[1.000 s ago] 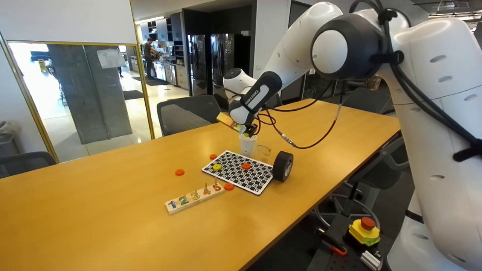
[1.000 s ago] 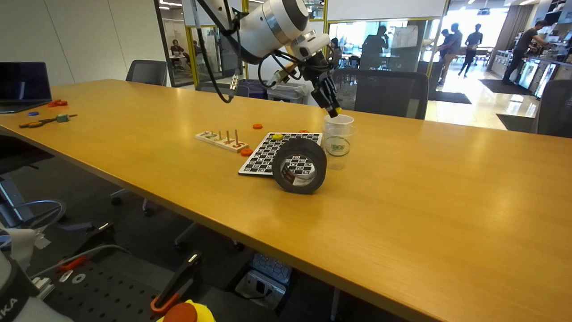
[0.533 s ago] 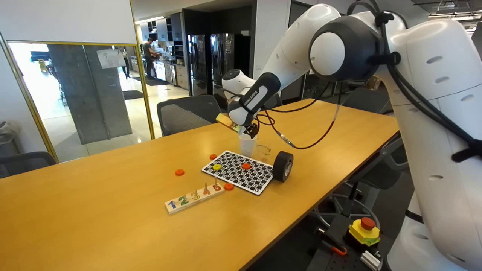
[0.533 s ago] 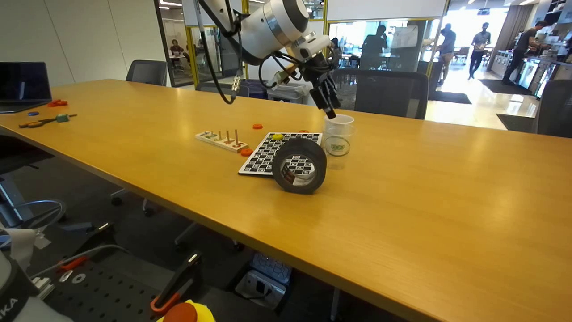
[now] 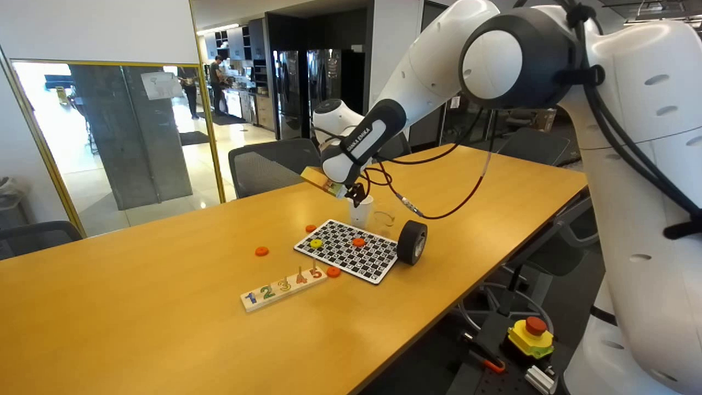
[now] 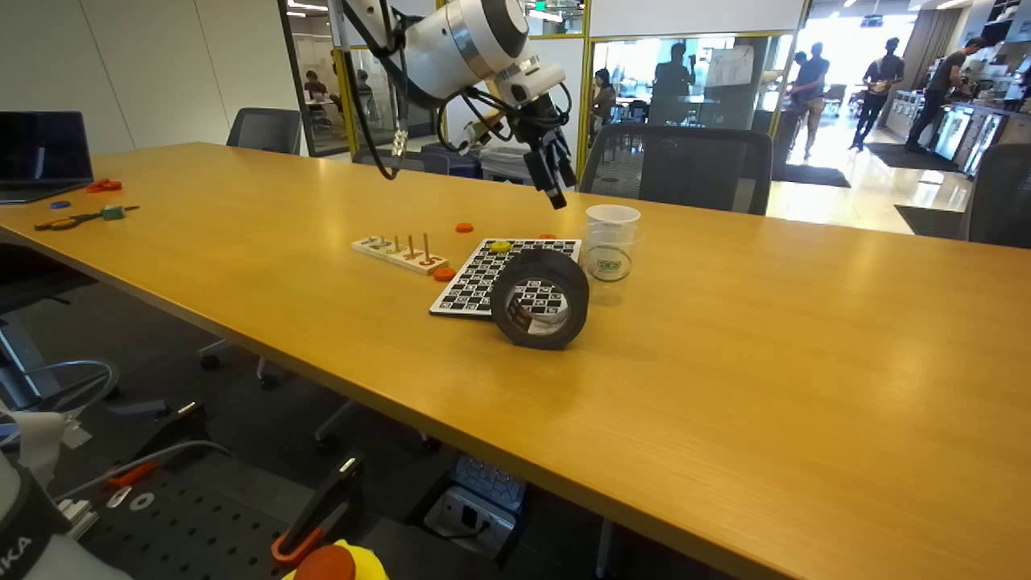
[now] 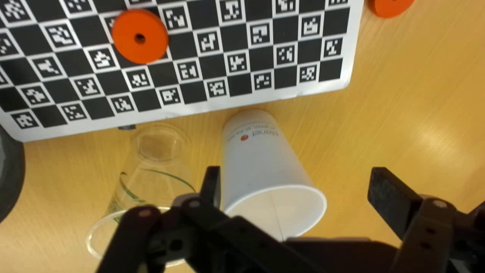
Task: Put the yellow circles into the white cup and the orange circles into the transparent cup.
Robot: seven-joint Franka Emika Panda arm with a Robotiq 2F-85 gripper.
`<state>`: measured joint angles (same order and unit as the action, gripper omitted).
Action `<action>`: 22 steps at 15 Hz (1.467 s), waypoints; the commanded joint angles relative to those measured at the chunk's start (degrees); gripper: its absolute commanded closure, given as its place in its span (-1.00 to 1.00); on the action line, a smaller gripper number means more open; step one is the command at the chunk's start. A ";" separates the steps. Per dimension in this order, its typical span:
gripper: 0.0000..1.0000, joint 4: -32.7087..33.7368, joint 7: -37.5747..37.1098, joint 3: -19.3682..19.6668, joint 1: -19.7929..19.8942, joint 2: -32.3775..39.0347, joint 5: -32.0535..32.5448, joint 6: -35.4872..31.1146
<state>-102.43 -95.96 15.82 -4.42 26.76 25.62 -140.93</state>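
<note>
My gripper (image 7: 297, 184) stands open with nothing held. In the wrist view the white cup (image 7: 261, 159) appears below between the fingers, apart from them; its bottom inside is hidden. In an exterior view the gripper (image 6: 564, 193) hangs above the table, to the left of the white cup's rim (image 6: 614, 214). Close beside that cup is the transparent cup (image 7: 159, 170), upright. A yellow circle (image 5: 316, 243) lies on the checkered board (image 5: 378, 263), as does an orange circle (image 5: 358, 242). More orange circles lie on the table: one by the peg strip (image 5: 333, 271), others farther off (image 5: 261, 250).
A black tape roll (image 6: 540, 300) stands on edge at the board's corner, close to the transparent cup (image 6: 610, 264). The wooden peg strip (image 5: 283, 288) with numbers lies beside the board. Cables (image 5: 428, 214) loop down from the arm. A laptop (image 6: 44, 157) sits at the table's far end.
A yellow circle showed at my fingertips over the white cup one second ago; it is gone from them now. The gripper has opened and moved away from the cup, leftward in both exterior views.
</note>
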 commanded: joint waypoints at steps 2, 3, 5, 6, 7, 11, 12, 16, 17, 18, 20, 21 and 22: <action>-1.00 -10.56 9.16 -4.76 2.34 -9.44 -6.69 -2.77; -1.00 -12.45 12.00 -5.84 2.91 -10.90 -8.92 -2.33; -1.00 -14.92 17.12 -7.38 3.77 -12.66 -13.30 -0.92; -1.00 -15.74 19.08 -7.79 4.09 -13.13 -15.21 -0.31; -1.00 -16.52 21.23 -8.23 4.58 -13.20 -17.36 -0.30; -1.00 -17.26 25.20 -8.07 5.44 -11.42 -22.48 -0.96; -1.00 -17.32 25.56 -7.84 5.58 -10.93 -23.18 -1.20; -1.00 -16.05 27.60 -7.68 6.97 -8.13 -26.16 -1.41; -1.00 -15.81 28.17 -7.64 7.22 -7.55 -26.82 -1.44; -1.00 -15.29 28.63 -7.55 7.40 -6.81 -27.39 -1.12; -1.00 -14.19 29.14 -7.34 7.64 -5.23 -27.99 -0.85; -1.00 -13.62 29.64 -7.34 7.91 -4.46 -28.52 -0.78; -1.00 -13.15 30.03 -7.33 8.09 -3.85 -29.04 -0.88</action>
<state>-118.33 -68.40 8.56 3.00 20.67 -0.93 -141.54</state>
